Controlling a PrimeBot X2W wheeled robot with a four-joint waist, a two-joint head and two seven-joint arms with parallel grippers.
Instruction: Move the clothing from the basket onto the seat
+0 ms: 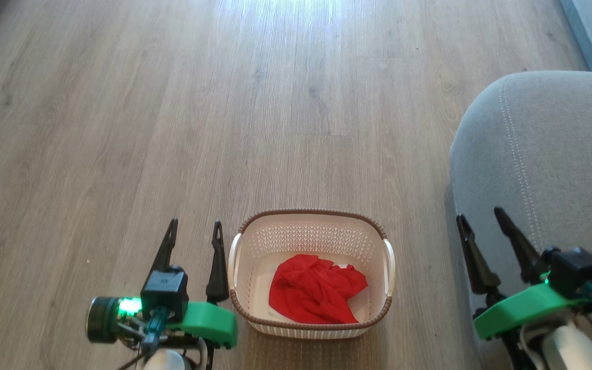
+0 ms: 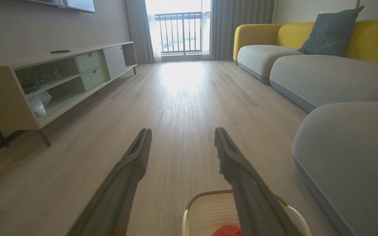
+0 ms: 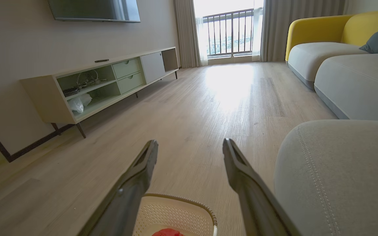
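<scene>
Red clothing [image 1: 315,290] lies crumpled inside the cream basket [image 1: 310,218], which stands on the wooden floor. A sliver of the clothing [image 2: 227,231] shows at the bottom of the left wrist view, and the clothing [image 3: 167,232] peeks up in the right wrist view too. The grey seat [image 1: 548,154] stands to the right of the basket. My left gripper [image 1: 195,231] hangs open just left of the basket [image 2: 208,209], holding nothing. My right gripper [image 1: 481,218] is open and empty at the seat's near edge, with the basket [image 3: 176,213] below it to the left.
A low TV cabinet [image 2: 57,82] lines the left wall under a wall-mounted screen [image 3: 94,9]. A yellow-backed sofa [image 2: 323,72] with a dark cushion [image 2: 331,31] runs along the right. Open wooden floor [image 1: 224,103] stretches ahead toward the balcony door [image 2: 182,31].
</scene>
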